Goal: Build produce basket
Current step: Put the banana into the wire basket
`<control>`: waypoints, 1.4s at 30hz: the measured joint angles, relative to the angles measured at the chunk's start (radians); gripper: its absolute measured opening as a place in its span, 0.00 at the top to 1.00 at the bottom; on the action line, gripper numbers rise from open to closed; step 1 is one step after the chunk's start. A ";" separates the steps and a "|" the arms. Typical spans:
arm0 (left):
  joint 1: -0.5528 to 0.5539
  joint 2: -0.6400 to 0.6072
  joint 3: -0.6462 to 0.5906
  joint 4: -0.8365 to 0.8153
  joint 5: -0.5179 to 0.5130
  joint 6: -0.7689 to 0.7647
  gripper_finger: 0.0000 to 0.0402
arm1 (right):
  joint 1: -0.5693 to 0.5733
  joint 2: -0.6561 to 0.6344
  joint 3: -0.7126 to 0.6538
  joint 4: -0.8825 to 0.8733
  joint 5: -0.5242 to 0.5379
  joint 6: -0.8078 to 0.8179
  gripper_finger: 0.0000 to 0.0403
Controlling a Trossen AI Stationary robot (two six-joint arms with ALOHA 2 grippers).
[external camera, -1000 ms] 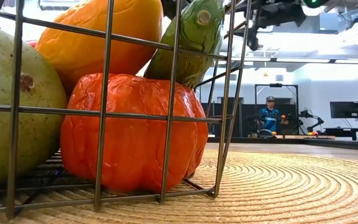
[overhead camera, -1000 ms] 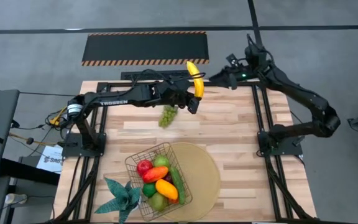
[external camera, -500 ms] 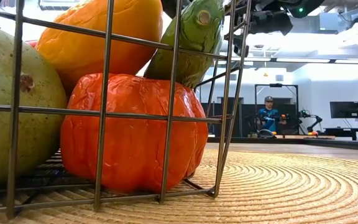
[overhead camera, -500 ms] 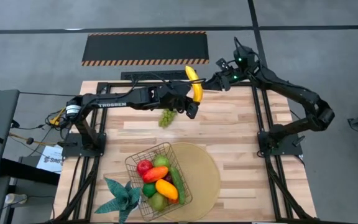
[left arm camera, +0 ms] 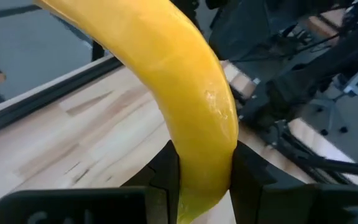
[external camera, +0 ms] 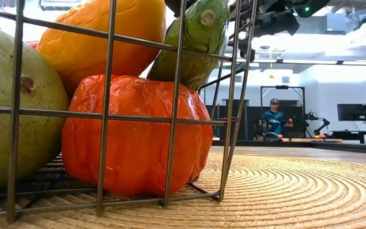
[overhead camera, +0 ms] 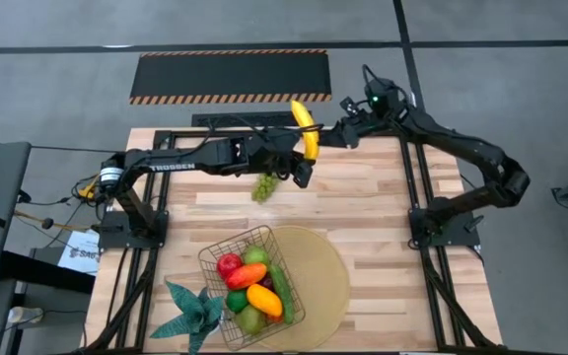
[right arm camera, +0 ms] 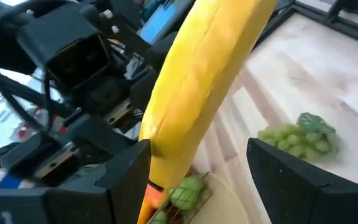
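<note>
While the left claw (left arm camera: 201, 177) clamps the smooth curved banana (left arm camera: 179, 93), the right claw (right arm camera: 194, 168) (fingers apart) flanks it.

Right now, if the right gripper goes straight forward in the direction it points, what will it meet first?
Most likely the banana. The right gripper has open fingers on either side of it, while the left gripper is shut on its lower end. Depth is unclear.

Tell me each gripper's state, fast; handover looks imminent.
Left gripper: shut on the banana.
Right gripper: open around the banana, not yet gripping.
</note>
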 joint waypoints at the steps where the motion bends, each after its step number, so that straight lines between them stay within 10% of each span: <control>1: 0.000 0.000 -0.001 -0.007 -0.001 0.000 0.82 | 0.010 0.007 -0.001 0.010 0.011 0.000 0.29; 15: -0.001 0.000 -0.008 0.033 0.004 -0.026 0.82 | 0.078 0.075 -0.003 0.296 0.038 0.188 0.31; 22: -0.016 0.003 -0.009 0.028 -0.028 -0.032 0.77 | 0.078 0.067 -0.002 0.273 0.097 0.193 0.65; 26: -0.021 -0.006 -0.010 0.002 0.007 -0.039 0.66 | 0.088 0.067 -0.002 0.291 0.054 0.152 0.65; 35: -0.073 -0.244 -0.011 -0.294 0.190 -0.148 0.36 | 0.132 -0.008 0.002 0.290 0.105 0.180 0.65; 42: -0.201 -0.453 -0.011 -0.341 0.036 -0.165 0.34 | 0.434 0.054 0.001 0.272 0.326 0.180 0.65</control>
